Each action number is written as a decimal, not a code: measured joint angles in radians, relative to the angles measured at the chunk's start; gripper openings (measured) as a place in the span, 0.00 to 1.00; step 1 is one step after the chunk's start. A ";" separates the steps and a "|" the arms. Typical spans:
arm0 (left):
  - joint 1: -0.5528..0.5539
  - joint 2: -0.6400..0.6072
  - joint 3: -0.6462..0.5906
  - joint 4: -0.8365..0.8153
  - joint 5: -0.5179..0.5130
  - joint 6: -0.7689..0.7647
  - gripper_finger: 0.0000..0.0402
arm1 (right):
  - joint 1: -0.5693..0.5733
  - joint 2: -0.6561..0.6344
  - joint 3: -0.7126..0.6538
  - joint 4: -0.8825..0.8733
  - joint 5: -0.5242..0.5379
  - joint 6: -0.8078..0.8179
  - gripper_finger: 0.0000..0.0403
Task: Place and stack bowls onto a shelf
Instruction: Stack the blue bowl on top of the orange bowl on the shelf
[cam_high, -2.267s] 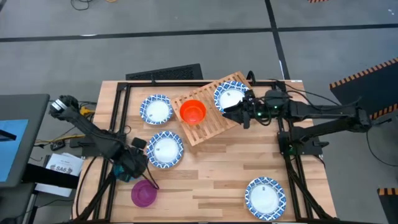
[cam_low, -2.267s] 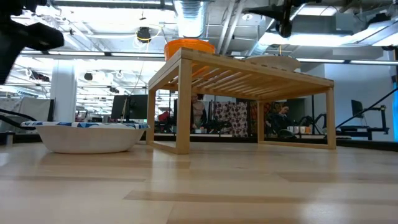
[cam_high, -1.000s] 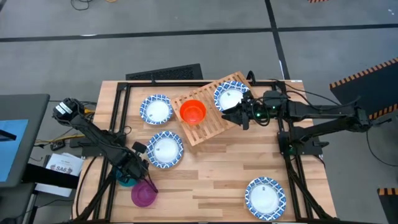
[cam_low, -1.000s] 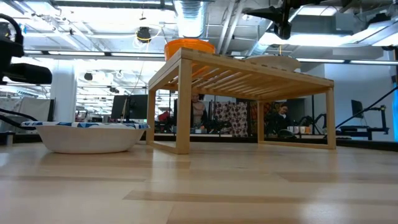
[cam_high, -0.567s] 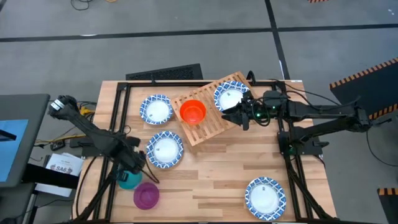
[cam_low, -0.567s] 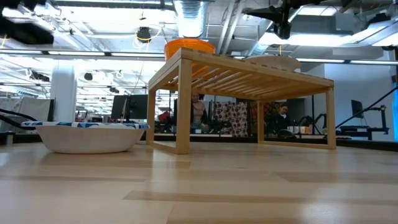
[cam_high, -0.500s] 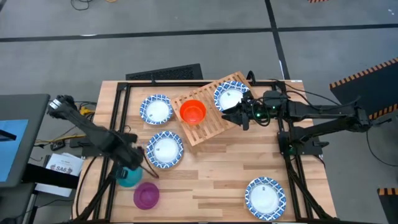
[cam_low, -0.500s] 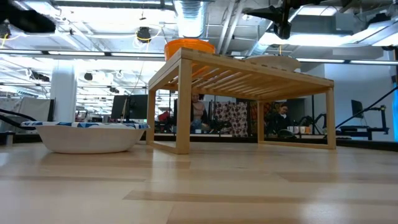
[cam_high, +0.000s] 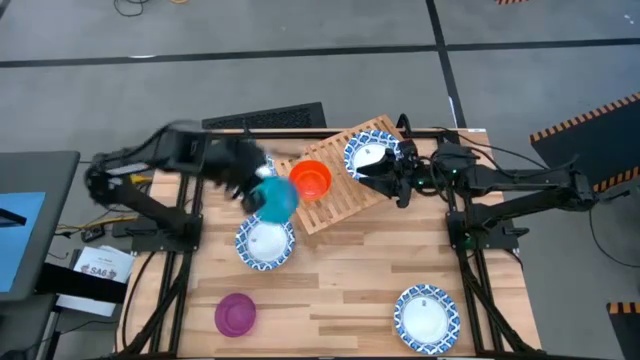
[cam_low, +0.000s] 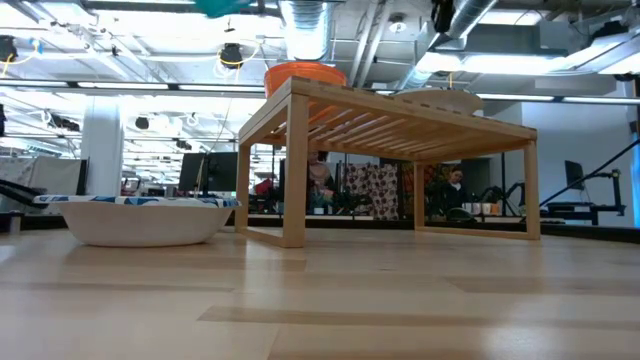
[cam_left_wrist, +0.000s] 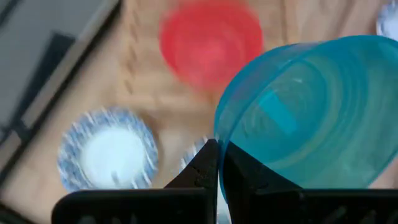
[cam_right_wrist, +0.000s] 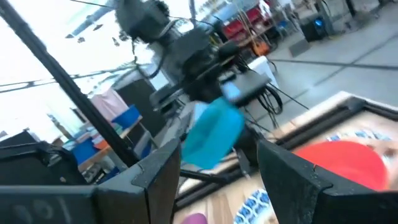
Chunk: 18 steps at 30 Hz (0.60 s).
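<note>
My left gripper (cam_high: 256, 190) is shut on a teal bowl (cam_high: 277, 199) and carries it in the air just left of the shelf (cam_high: 340, 205), a slatted wooden rack. On the shelf stand an orange bowl (cam_high: 311, 179) and a blue-rimmed white bowl (cam_high: 368, 157). My right gripper (cam_high: 386, 180) hangs open over the shelf's right edge, beside that white bowl; its wrist view shows nothing between its fingers. Another blue-rimmed bowl (cam_high: 265, 244) rests on the table below the teal one. My left gripper pinches the teal bowl's rim (cam_left_wrist: 219, 138) between its two fingers, one inside the bowl and one outside. The bowl is lifted clear of the table and tilted, its hollow (cam_left_wrist: 311, 118) turned toward the wrist camera.
A purple bowl (cam_high: 235, 313) sits near the table's near left corner and a blue-rimmed bowl (cam_high: 426, 313) at the near right. The left arm (cam_high: 150, 160) hides part of the far left of the table. Bare tabletop (cam_high: 350, 290) lies in front of the shelf.
My left gripper has lifted the teal bowl from beside the purple bowl at the near left. It has swung up, toward the far edge and right, to the shelf's left side. The bowl now hangs tilted in the air. The purple bowl has stayed put.
</note>
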 joint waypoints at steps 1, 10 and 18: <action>0.036 0.037 0.058 0.001 0.005 0.044 0.00 | 0.000 0.000 0.000 0.007 0.000 -0.001 0.59; 0.223 0.390 0.482 -0.150 0.166 0.240 0.00 | 0.014 0.000 0.000 0.003 0.000 -0.016 0.59; 0.305 0.516 0.521 -0.143 0.291 0.285 0.00 | 0.042 -0.003 0.000 0.000 0.000 -0.022 0.59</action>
